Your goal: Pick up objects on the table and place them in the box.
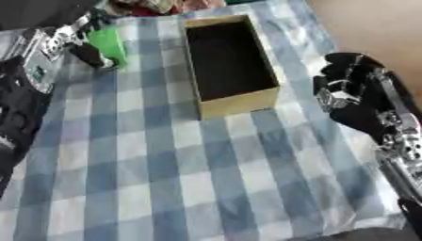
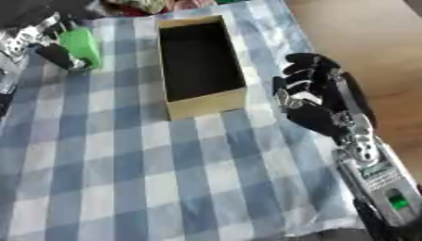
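A green block-shaped object (image 2: pixel 80 46) is at the far left, just above the checked cloth. My left hand (image 2: pixel 37 37) reaches in from the upper left and has its fingers and dark thumb curled round it. An open cardboard box (image 1: pixel 239 104) with a dark, empty-looking inside stands at the middle of the far half, to the right of the green object. My right hand (image 2: pixel 312 96) hovers near the box's right front corner with its fingers up and relaxed, holding nothing.
A blue and white checked cloth (image 1: pixel 181 179) covers the table, and its near half is bare. Bare wood (image 2: pixel 371 42) shows past the right edge. Colourful clutter (image 1: pixel 157 5) lies at the far edge. My left arm (image 1: pixel 16 108) runs down the left side.
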`<state>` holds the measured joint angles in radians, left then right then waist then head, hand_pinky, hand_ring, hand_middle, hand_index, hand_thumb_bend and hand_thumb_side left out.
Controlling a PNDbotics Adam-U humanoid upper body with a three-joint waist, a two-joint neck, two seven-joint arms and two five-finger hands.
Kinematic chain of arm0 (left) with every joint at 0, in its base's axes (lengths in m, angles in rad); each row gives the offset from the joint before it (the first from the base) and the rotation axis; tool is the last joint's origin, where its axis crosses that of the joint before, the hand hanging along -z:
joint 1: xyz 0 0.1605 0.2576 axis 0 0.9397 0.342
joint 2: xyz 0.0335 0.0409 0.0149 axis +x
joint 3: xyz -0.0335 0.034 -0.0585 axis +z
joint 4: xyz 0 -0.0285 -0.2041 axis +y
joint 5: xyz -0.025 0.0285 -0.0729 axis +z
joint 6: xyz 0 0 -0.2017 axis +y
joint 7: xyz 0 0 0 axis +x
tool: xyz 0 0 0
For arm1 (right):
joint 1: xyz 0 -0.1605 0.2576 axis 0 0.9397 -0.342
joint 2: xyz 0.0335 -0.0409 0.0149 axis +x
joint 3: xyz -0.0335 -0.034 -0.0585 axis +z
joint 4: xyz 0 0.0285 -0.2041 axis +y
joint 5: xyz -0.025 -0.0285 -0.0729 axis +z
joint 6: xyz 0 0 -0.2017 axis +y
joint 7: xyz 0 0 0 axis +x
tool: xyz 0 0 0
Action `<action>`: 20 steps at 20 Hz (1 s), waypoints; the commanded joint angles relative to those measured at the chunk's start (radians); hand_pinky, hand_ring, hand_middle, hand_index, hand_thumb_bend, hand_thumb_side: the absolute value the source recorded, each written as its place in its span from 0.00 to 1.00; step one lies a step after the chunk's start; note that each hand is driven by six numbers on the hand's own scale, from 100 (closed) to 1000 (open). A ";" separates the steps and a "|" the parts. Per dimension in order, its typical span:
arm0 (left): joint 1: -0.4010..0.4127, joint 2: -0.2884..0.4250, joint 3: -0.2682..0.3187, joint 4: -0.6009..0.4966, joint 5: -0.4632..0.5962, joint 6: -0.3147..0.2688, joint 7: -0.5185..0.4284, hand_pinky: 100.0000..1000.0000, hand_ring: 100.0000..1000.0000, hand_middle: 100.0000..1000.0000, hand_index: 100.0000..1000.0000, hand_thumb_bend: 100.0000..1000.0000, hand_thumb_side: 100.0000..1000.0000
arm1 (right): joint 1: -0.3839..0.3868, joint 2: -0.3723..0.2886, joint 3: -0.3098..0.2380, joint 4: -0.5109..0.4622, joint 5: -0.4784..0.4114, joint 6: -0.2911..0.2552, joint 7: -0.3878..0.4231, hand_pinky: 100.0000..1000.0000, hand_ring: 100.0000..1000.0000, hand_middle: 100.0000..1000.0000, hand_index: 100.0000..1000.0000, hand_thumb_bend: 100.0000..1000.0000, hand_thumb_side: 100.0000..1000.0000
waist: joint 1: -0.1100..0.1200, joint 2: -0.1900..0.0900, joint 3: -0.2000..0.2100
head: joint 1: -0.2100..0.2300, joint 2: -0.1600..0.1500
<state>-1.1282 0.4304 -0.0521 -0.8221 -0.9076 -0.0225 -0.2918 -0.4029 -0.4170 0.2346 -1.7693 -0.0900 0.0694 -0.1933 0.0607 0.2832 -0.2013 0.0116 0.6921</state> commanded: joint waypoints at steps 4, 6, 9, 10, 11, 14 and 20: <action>-0.045 0.006 -0.068 -0.148 0.081 -0.056 -0.044 0.62 0.53 0.37 0.81 0.41 0.00 | -0.003 -0.012 -0.005 -0.011 -0.004 0.001 0.002 0.52 0.58 0.55 0.72 0.11 0.00 | -0.009 -0.044 0.008 | -0.008 0.000; -0.053 -0.014 -0.095 -0.189 0.104 -0.074 -0.067 0.62 0.53 0.37 0.81 0.41 0.00 | -0.004 -0.010 -0.002 -0.010 -0.005 0.002 0.005 0.52 0.58 0.55 0.72 0.11 0.00 | -0.011 -0.051 0.008 | -0.007 0.000; -0.060 -0.048 -0.138 -0.236 0.119 -0.103 -0.105 0.63 0.53 0.37 0.81 0.41 0.00 | -0.008 -0.005 0.006 -0.009 -0.007 0.003 0.014 0.52 0.58 0.55 0.72 0.11 0.00 | -0.014 -0.057 0.004 | -0.003 0.000; -0.060 -0.062 -0.149 -0.243 0.122 -0.109 -0.116 0.62 0.53 0.37 0.81 0.41 0.00 | -0.010 -0.003 0.010 -0.009 -0.009 0.004 0.018 0.52 0.58 0.55 0.72 0.11 0.00 | -0.015 -0.059 0.001 | -0.001 -0.001; -0.060 -0.075 -0.156 -0.246 0.126 -0.114 -0.124 0.62 0.53 0.37 0.82 0.41 0.00 | -0.012 -0.002 0.013 -0.009 -0.009 0.004 0.021 0.52 0.58 0.55 0.72 0.11 0.00 | -0.015 -0.059 -0.001 | 0.000 -0.002; -0.057 -0.120 -0.175 -0.241 0.122 -0.124 -0.138 0.62 0.53 0.37 0.82 0.41 0.00 | -0.021 0.004 0.020 -0.009 -0.011 0.005 0.030 0.52 0.58 0.55 0.72 0.11 0.00 | -0.016 -0.059 -0.009 | 0.006 -0.005; -0.043 -0.188 -0.197 -0.215 0.094 -0.146 -0.138 0.62 0.53 0.38 0.81 0.41 0.00 | -0.036 0.017 0.034 -0.007 -0.013 0.006 0.044 0.52 0.58 0.55 0.72 0.11 0.00 | -0.016 -0.054 -0.025 | 0.015 -0.009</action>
<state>-1.1544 0.2446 -0.2471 -1.0303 -0.8045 -0.1615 -0.4301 -0.4236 -0.3954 0.2705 -1.7684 -0.0991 0.0775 -0.1546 0.0526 0.2462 -0.2263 0.0227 0.6918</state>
